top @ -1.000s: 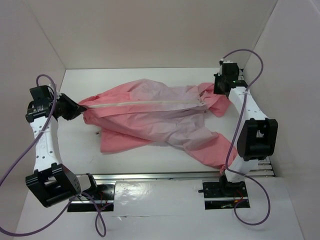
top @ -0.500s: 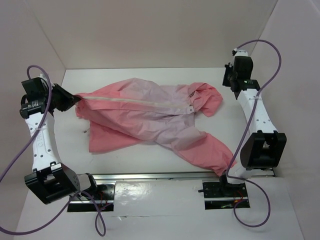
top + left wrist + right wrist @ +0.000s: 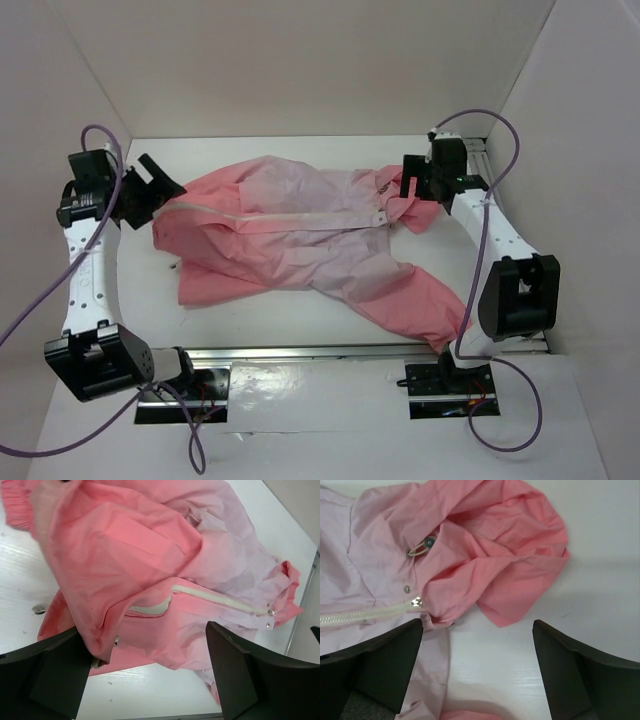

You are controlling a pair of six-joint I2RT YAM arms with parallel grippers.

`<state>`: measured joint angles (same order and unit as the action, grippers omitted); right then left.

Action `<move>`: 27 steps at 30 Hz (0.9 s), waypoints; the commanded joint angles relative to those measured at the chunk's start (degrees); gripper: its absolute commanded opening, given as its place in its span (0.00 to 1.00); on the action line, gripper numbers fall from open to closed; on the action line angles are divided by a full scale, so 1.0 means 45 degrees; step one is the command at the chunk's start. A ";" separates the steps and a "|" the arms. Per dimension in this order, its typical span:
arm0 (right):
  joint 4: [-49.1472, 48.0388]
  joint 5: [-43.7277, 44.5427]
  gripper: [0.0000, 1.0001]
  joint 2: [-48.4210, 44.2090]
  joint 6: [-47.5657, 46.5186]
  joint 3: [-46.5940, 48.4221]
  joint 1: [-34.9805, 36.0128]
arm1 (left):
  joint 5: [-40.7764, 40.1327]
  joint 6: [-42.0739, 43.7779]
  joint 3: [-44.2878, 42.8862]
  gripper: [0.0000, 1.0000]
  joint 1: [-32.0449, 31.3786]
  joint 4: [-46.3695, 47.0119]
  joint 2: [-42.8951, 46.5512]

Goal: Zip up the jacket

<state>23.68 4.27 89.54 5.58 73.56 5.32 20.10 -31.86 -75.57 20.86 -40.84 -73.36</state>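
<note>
The jacket (image 3: 300,235) lies spread across the white table, pale pink in the body and coral at the hem, sleeves and hood. Its white zipper (image 3: 290,218) runs closed from the hem on the left to the collar. My left gripper (image 3: 150,188) hovers open at the hem end; in the left wrist view the left gripper (image 3: 142,650) has the hem corner (image 3: 100,647) against its left finger (image 3: 42,672), ungripped. My right gripper (image 3: 408,183) is open over the hood (image 3: 507,540). The right gripper (image 3: 477,645) holds nothing; the zipper slider (image 3: 415,601) sits by the collar snap (image 3: 407,588).
White walls (image 3: 90,70) box in the table on three sides. A metal rail (image 3: 320,352) and both arm bases run along the near edge, with purple cables (image 3: 505,150) looping from the wrists. A small dark speck (image 3: 38,608) lies beside the hem.
Both grippers went from shut to open. The left let go of the hem, and the taut zipper line slackened. The right swung out to the back right, then back over the hood.
</note>
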 commanded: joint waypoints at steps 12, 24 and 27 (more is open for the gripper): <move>0.1202 0.4441 1.00 -0.0579 0.2099 0.0196 0.0712 | -0.5068 0.1258 -0.2308 1.00 -0.7739 -0.0514 0.0365; 0.0792 0.4675 1.00 -0.2317 0.1943 -0.1151 0.0595 | -0.7689 0.2214 -0.3460 1.00 -1.0455 0.0206 0.2433; 0.0792 0.4675 1.00 -0.2573 0.1827 -0.1307 0.0479 | -0.7495 0.2646 -0.3149 1.00 -1.0593 0.1007 0.3234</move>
<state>28.29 23.55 80.36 13.89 68.36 7.97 -11.86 -23.31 -88.51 -26.24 -41.91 -62.06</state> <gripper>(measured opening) 0.999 0.998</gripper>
